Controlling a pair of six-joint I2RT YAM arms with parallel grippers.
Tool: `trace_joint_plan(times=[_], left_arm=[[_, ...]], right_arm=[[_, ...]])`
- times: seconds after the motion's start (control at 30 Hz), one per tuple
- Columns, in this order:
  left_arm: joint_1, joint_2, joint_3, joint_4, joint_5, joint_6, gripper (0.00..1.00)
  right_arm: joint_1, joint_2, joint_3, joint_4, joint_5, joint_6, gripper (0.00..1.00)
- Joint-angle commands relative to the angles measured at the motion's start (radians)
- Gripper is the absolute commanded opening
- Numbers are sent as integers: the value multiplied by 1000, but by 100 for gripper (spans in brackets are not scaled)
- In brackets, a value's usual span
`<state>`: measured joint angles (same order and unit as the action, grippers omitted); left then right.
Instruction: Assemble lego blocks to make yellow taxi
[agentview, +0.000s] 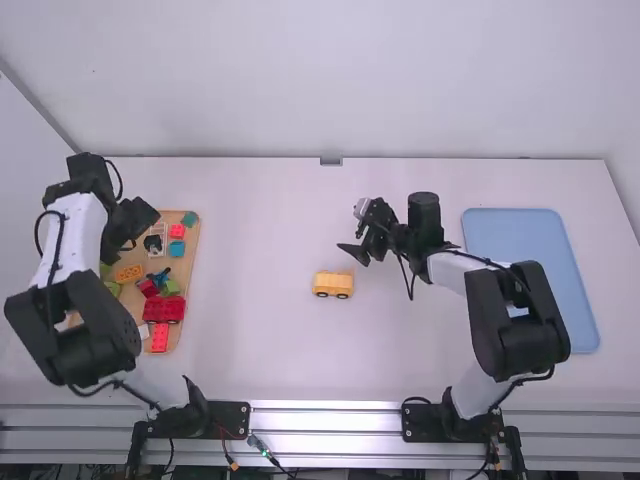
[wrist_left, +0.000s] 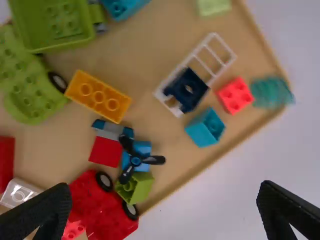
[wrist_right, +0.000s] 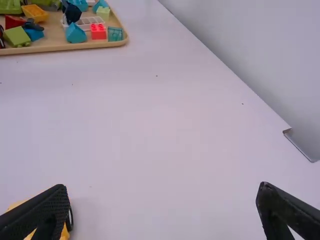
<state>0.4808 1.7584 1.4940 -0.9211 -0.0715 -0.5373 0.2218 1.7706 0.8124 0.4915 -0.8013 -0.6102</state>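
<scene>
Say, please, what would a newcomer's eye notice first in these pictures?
Probably the small yellow-orange wheeled vehicle, near the middle of the white table. Next, the wooden tray of bright blocks at the left, with the open left gripper above it. Then the large pale-blue tray at the right.

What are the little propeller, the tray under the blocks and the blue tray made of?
The propeller looks like smooth, hard plastic: one even dark colour, cleanly rounded blades. The block tray is probably matte wood, given its tan colour. The blue tray seems plastic, flat-coloured and dull, though painted metal is possible.
</scene>
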Motion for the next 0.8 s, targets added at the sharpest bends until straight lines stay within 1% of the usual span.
trace_joint_plan(times=[0.0, 0.03, 0.1, 0.13, 0.2, 0.27, 0.37, 0.43, 0.63, 0.7, 0.77], left_arm=[[32, 97, 88, -34, -41, -79, 99], [37, 114, 104, -36, -34, -69, 99], [55, 182, 156, -36, 51, -15, 99], [57, 187, 158, -36, 66, -16, 99], [64, 202, 161, -47, 146, -46, 99], [64, 202, 146, -42, 121, -130, 99], [63, 202, 122, -42, 16, -320, 99], [63, 202, 111, -42, -7, -370, 99], [63, 202, 52, 18, -29, -372, 100], [64, 202, 36, 28, -48, -404, 96], [64, 202, 29, 29, -68, -446, 95]], right_arm=[[1, -5, 13, 3, -5, 5, 99], [1, -5, 13, 2, -5, 4, 99], [1, -5, 13, 1, -3, 4, 99], [1, -5, 13, 1, -1, 5, 99], [2, -5, 13, -1, 26, 5, 99], [2, -5, 13, -1, 56, 26, 99], [2, -5, 13, -1, 92, 58, 99], [2, -5, 12, -1, 99, 65, 99], [2, -5, 12, -1, 100, 64, 99], [2, -5, 12, -2, 100, 65, 99], [2, -5, 12, -5, 99, 64, 99]])
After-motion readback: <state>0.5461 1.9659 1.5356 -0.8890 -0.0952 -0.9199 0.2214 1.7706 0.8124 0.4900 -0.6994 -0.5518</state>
